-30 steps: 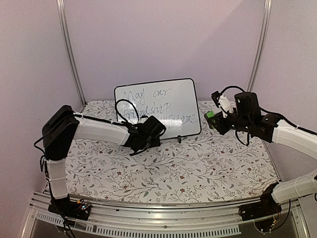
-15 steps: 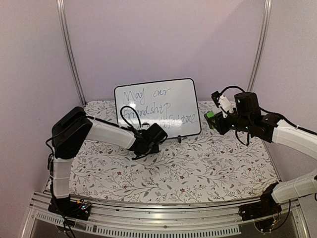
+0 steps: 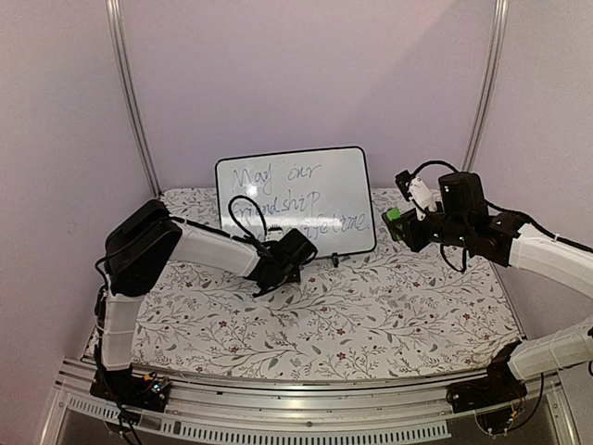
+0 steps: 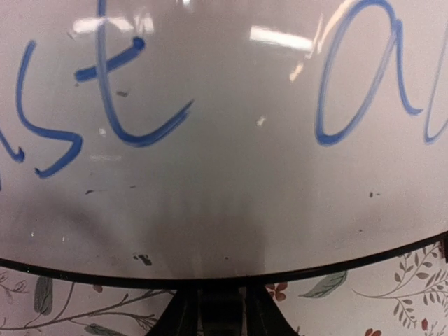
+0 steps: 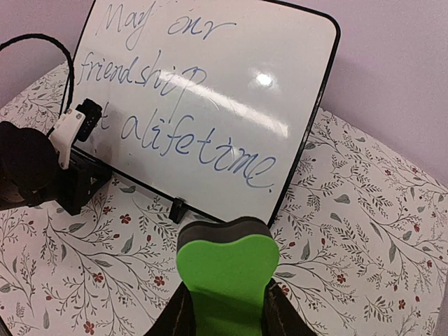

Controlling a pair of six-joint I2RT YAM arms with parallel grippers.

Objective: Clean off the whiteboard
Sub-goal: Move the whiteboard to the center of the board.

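The whiteboard (image 3: 298,190) stands tilted back at the centre rear of the table, with blue handwriting on it. It fills the left wrist view (image 4: 224,210) and shows in the right wrist view (image 5: 210,91). My left gripper (image 3: 295,250) is low at the board's bottom edge. Its dark fingers (image 4: 183,313) close round the dark left clip foot under the black rim. My right gripper (image 3: 400,228) hovers to the right of the board, apart from it. It is shut on a green eraser (image 5: 227,269) with a dark pad facing the board.
The table has a floral cloth (image 3: 371,306). The board's right clip foot (image 3: 335,260) stands on it. Purple walls and two metal posts (image 3: 130,93) close in the back. The left arm's black cable (image 3: 243,211) loops in front of the board.
The left arm has dropped and reached forward to the board's bottom edge. The board has shifted very slightly to the right. The right arm and the eraser have not moved.
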